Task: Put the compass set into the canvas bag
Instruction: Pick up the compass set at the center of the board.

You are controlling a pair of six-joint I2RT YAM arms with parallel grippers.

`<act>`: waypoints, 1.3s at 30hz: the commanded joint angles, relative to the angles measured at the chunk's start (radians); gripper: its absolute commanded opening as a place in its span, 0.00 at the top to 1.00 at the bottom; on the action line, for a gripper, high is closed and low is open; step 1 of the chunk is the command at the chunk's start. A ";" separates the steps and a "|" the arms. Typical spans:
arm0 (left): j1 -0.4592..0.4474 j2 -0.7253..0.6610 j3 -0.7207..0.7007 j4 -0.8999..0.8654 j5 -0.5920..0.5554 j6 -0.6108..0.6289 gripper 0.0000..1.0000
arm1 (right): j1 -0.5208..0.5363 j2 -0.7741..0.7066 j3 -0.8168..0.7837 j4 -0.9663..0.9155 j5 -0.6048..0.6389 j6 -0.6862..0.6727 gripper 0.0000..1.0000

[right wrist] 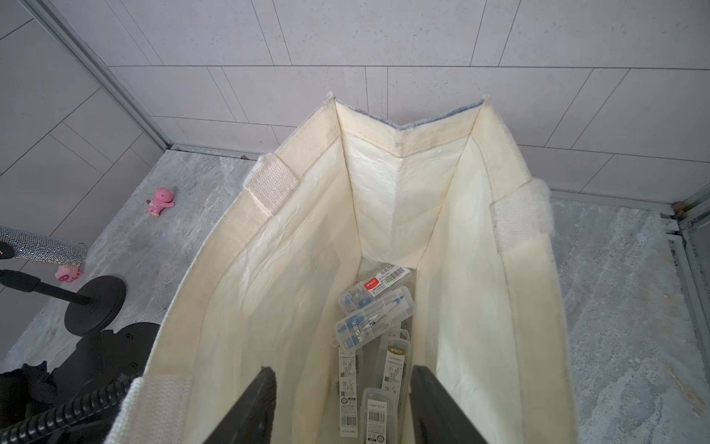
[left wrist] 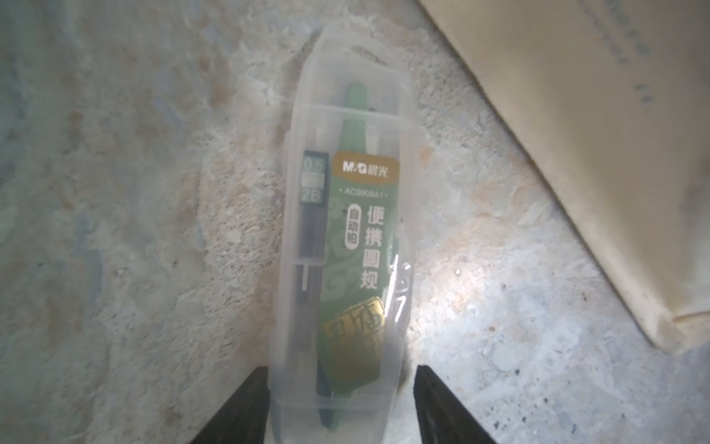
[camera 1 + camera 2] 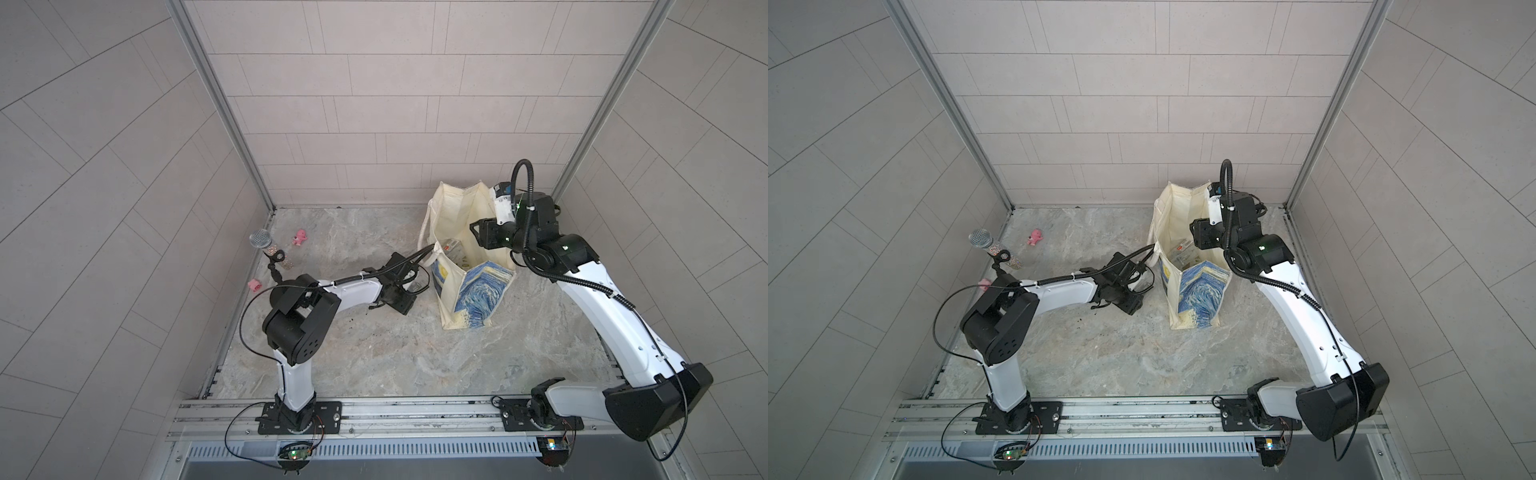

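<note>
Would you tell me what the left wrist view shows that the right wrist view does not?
Only the left wrist view: the compass set lying on the marble table between the left gripper's fingers. Only the right wrist view: the canvas bag's inside with several clear cases, the right gripper, a pink toy, a microphone stand. Both: the bag and the table.

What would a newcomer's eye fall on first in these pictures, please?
Probably the canvas bag, standing open at the far right of the table with its blue swirling print. Next, the clear-cased compass set lying on the table beside the bag, straddled by the open left tool. The right tool hangs over the bag's mouth, above similar cases at the bottom.
</note>
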 commanded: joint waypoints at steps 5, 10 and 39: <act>0.000 -0.018 -0.050 0.045 -0.150 -0.069 0.54 | -0.004 -0.027 -0.007 0.009 -0.001 0.003 0.42; 0.000 -0.087 -0.117 0.065 -0.169 -0.102 0.61 | -0.004 -0.023 -0.007 0.009 -0.001 0.005 0.42; 0.005 -0.532 -0.547 0.443 -0.194 -0.238 0.83 | -0.003 0.020 -0.004 0.035 -0.059 0.037 0.42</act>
